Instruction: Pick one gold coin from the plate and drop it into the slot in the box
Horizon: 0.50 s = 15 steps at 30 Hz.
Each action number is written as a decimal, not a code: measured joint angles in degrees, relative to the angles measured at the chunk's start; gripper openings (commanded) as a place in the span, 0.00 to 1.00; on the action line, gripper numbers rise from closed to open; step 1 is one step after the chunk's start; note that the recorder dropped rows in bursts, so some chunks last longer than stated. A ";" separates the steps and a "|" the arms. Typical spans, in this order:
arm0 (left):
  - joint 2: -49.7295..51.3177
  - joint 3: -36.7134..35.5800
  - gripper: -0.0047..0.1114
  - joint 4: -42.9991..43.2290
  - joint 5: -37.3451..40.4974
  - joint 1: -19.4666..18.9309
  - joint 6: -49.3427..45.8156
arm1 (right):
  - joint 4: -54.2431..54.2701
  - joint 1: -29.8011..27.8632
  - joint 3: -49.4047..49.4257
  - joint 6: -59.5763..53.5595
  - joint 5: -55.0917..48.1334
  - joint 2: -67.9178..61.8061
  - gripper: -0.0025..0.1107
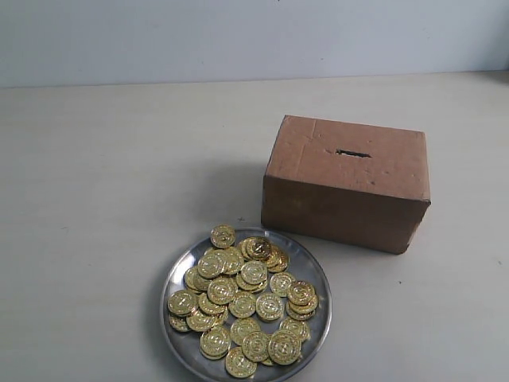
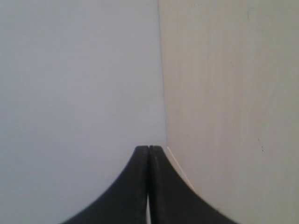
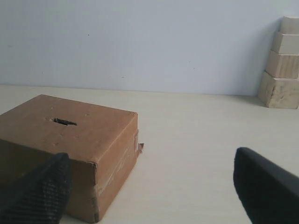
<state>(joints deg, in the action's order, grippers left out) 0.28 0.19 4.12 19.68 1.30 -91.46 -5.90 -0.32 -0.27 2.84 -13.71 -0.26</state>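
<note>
Coins point(image 1: 242, 306) heaped on plate point(image 1: 312, 269) just near-left of box point(image 1: 346, 187), slot point(image 1: 352, 153) facing up for easy drops. Right gripper point(image 3: 150, 161) spread wide, left gripper point(image 2: 148, 150) pinched closed, parked.

Shiny metal plate point(image 1: 179, 274), glossy gold coins point(image 1: 242, 298), scuffed matt cardboard box point(image 1: 346, 187)

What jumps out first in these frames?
The heap of gold coins on the silver plate, at the near edge of the exterior view, draws the eye first. Just behind it to the right sits the scuffed brown box, with its dark slot in the top face. In the right wrist view, a stack of pale wooden blocks stands by the wall.
</note>
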 measured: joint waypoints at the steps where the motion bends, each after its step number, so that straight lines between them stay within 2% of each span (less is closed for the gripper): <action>1: 0.00 0.00 0.04 0.00 0.00 0.00 0.00 | 0.00 0.00 0.00 0.00 0.00 0.00 0.80; 5: 0.00 0.00 0.04 0.00 0.00 0.00 0.24 | 0.00 0.00 0.00 0.00 0.00 0.00 0.80; 8: 0.00 0.00 0.04 -0.54 0.00 0.00 4.96 | 0.00 0.00 0.00 0.00 -0.10 0.00 0.80; 10: 0.00 0.00 0.04 -2.18 -0.25 0.00 12.65 | 0.00 0.00 0.00 0.00 -0.19 0.00 0.80; 15: 0.00 0.00 0.04 -8.10 -0.36 0.00 39.94 | 0.00 0.00 0.00 0.00 -0.19 0.00 0.80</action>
<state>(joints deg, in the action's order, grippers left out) 0.28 0.19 -3.98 19.32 1.30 -51.52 -5.90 -0.32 -0.27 2.84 -13.91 -0.26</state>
